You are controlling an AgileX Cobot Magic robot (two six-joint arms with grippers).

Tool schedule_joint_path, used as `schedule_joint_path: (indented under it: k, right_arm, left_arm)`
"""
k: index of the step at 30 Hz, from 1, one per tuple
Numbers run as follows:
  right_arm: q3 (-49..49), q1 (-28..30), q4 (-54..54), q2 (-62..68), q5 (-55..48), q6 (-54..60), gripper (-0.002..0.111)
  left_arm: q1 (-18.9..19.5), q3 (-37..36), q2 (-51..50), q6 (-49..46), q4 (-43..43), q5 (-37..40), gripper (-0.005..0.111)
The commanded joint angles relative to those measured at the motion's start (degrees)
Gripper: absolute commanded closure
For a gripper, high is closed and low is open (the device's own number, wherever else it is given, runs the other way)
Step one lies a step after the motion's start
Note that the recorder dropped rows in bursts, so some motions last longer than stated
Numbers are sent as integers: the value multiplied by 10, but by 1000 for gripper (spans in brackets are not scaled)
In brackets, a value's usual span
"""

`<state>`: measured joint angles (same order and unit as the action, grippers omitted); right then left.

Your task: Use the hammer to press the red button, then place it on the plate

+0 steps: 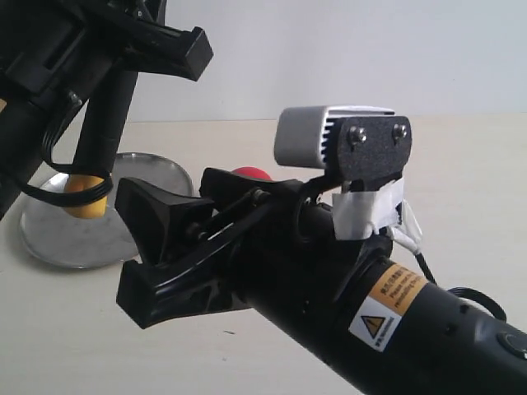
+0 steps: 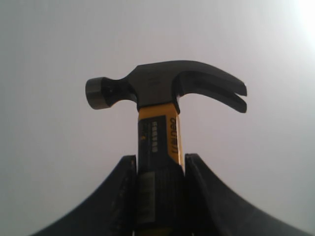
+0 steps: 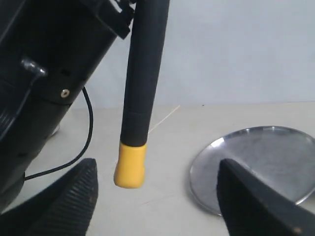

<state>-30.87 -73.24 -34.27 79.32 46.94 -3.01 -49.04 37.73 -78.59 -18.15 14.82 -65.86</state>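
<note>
Held still, the hammer (image 2: 157,88) — clamped in the left fingers (image 2: 123,196) — waits for the wide-spread, empty right fingers (image 3: 74,196) near it.

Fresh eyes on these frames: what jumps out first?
The hammer, clamped head-up in the left gripper, its yellow handle end hanging high above the table. In the exterior view the open right gripper fills the foreground, hiding all but a sliver of the red button behind it.

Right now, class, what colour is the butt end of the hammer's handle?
Yellow. The hammer shows it best in the right wrist view.
</note>
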Motion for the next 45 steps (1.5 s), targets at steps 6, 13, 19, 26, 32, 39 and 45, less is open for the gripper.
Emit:
schedule_joint_path:
  k: [6,13,19,26,32,39,45]
  right_arm:
    - [-40,-1,5,25,26,-7,39]
    - [-100,-1,-32,85,39,43,39]
    - [-102,-1,-50,107,91,53,39]
    - [-102,21,-57,107,93,6,42]
    - [-102,21,-25,107,113,1,42]
    - [-107,21,-30,108,132,6,42]
    - [-165,21,-49,153,127,30,42]
  left_arm:
    - [-1,9,6,2,-6,-41,107]
    - [-1,9,6,2,-6,-41,107]
    - [-1,9,6,2,-7,-41,107]
    - [-1,9,6,3,-31,-41,107]
    - [-1,9,6,4,-88,-23,107]
    - [-1,9,6,5,-88,-18,107]
    - [-1,9,6,5,-88,-33,107]
